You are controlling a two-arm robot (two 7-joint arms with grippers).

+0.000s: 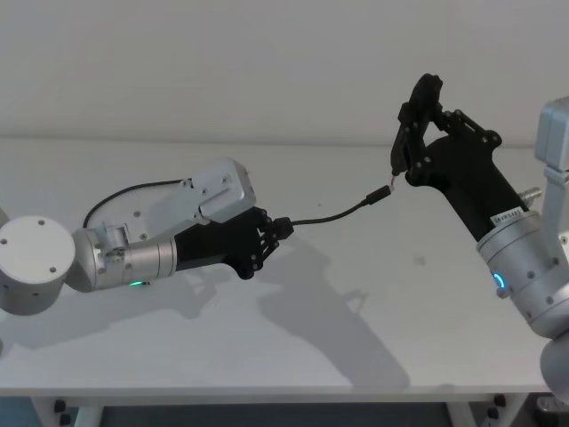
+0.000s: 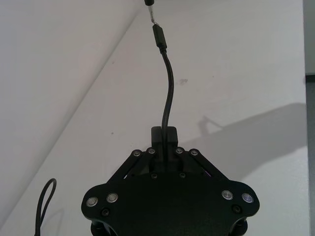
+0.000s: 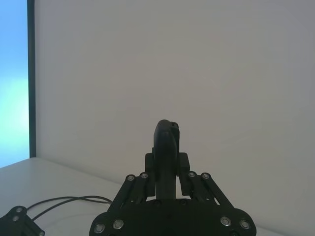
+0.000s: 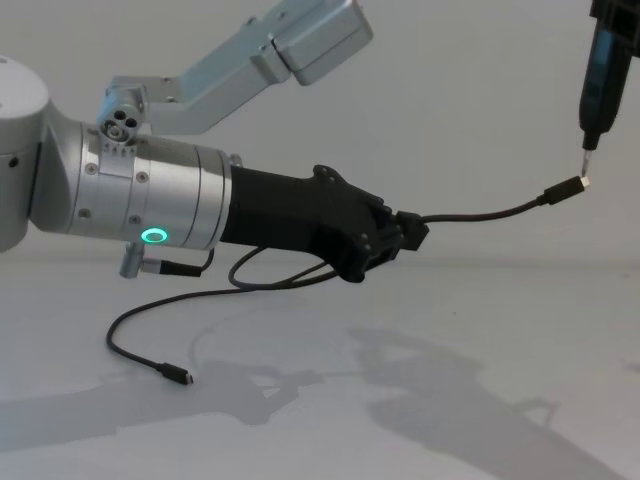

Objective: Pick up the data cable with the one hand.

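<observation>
The data cable (image 1: 333,215) is a thin black cord. My left gripper (image 1: 280,227), the one hand with the green ring, is shut on it above the table. From the fingers (image 2: 163,132) the cable (image 2: 168,83) arcs forward to a silver-tipped plug (image 4: 565,188) held in the air. Its other end trails back under the arm to a plug (image 4: 178,376) lying on the table. My right gripper (image 1: 413,120) is raised at the right, shut on a black pen-like tool. The tool's metal tip (image 4: 588,150) hangs just above the cable's plug.
The white table (image 1: 267,356) runs to a front edge close to me, with a plain wall behind. The slack of the cable loops (image 1: 124,196) behind my left arm. My right arm's shadow falls across the middle of the table.
</observation>
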